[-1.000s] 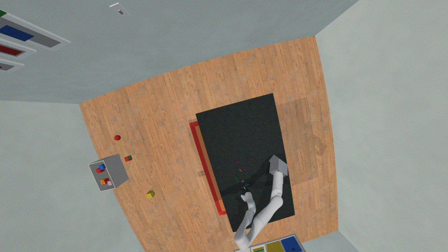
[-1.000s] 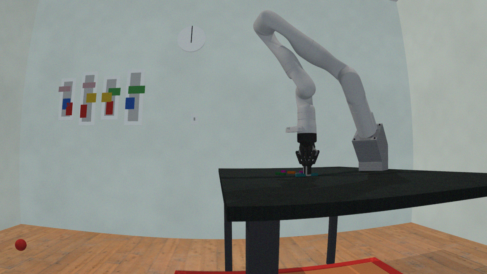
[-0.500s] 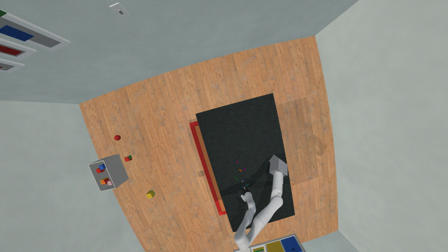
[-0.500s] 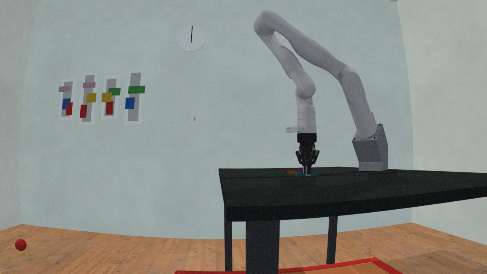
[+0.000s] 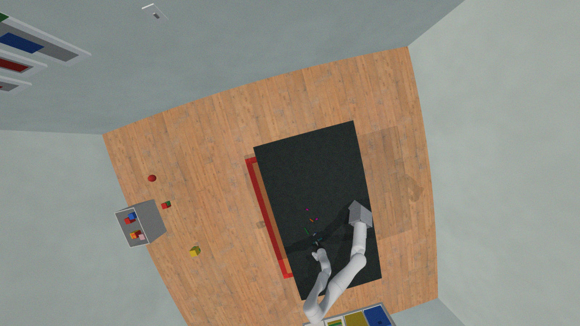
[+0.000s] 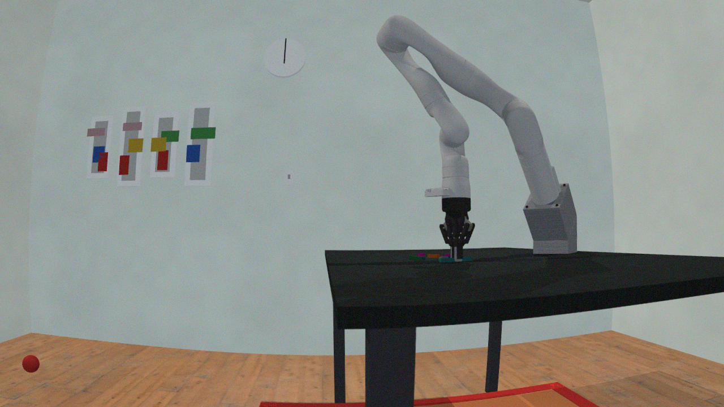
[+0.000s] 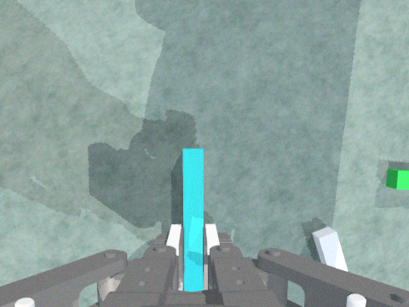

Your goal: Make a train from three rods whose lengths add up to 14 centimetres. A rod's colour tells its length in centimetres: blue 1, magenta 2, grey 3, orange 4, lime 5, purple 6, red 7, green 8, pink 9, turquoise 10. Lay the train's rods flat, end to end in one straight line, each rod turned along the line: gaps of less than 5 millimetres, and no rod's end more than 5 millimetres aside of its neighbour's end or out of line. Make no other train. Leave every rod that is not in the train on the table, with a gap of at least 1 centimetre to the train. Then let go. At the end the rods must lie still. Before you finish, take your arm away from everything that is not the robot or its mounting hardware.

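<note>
My gripper (image 5: 316,243) (image 6: 456,256) (image 7: 193,241) is shut on the turquoise rod (image 7: 192,183) (image 6: 444,259) (image 5: 320,239), low at the table top. The rod points straight away from the fingers in the wrist view; its near end is hidden by the gripper. A grey rod (image 7: 330,248) (image 5: 314,233) lies beside it, turned a little. A green rod (image 5: 306,231) (image 6: 416,258) (image 7: 402,179) lies farther off. An orange rod (image 5: 311,220) (image 6: 432,256) lies near one magenta rod (image 5: 316,219) (image 6: 446,255); another magenta rod (image 5: 306,209) (image 6: 421,254) lies beyond. No rods are seen joined end to end.
The dark table (image 5: 308,170) (image 6: 506,283) bears all the rods. The arm's base (image 5: 360,214) (image 6: 549,227) stands at the table's edge. A red frame (image 5: 263,210) lies on the floor beside the table. A grey bin (image 5: 152,221) stands far away on the floor.
</note>
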